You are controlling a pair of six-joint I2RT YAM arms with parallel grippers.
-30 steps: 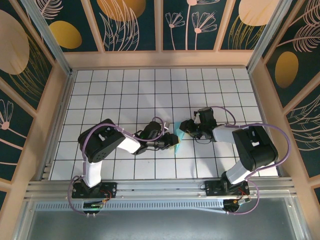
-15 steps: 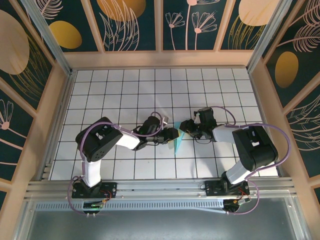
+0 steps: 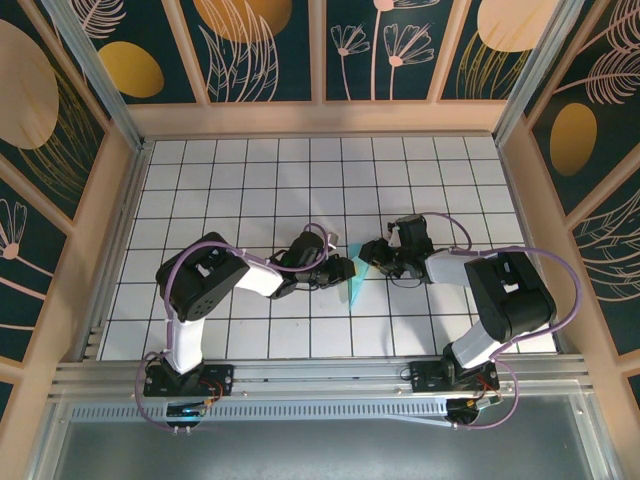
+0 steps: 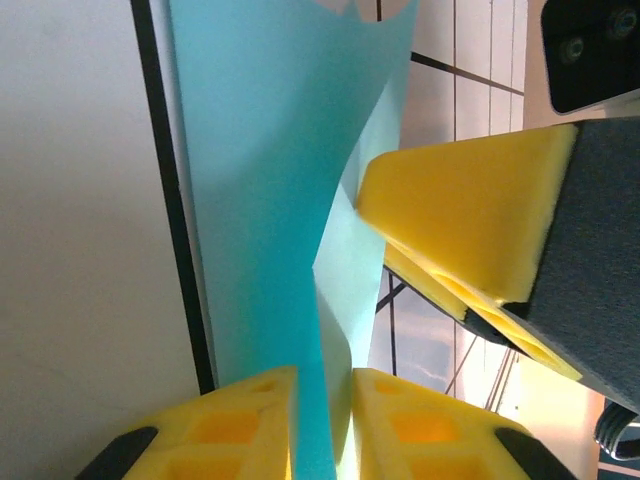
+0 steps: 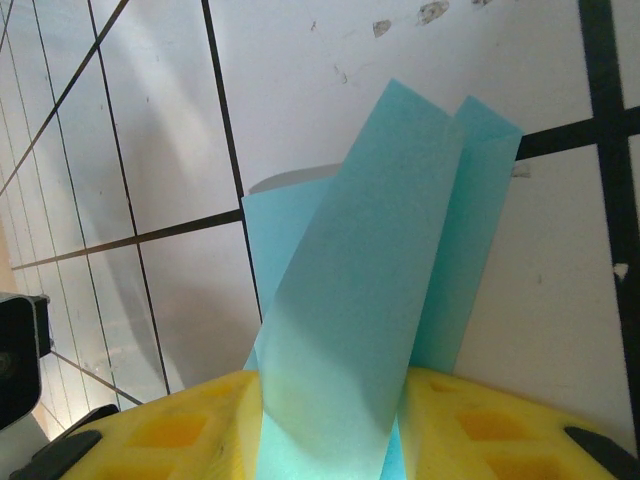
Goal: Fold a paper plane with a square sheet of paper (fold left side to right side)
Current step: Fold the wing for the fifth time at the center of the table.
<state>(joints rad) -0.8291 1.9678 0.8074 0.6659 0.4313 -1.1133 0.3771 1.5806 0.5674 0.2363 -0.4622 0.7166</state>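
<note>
My left gripper [image 4: 322,415] is closing around one end of the folded turquoise sheet of paper [image 3: 357,284], and my right gripper [image 5: 330,410] is part open around the other. It rests between them, mid gridded table [image 3: 250,180], and I judge a pinch will stop the layers slipping during creasing.

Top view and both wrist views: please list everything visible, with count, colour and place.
paper: one, turquoise-blue, folded, near the table's middle, between both grippers' fingers
table: one, white with black grid lines, below the paper
walls: several, dark teal panels with golden plant drawings, around the table
rail: one, silver, at the near edge
left gripper: one, black with yellow pads, closing around the paper
right gripper: one, black with yellow pads, part open around the paper
</note>
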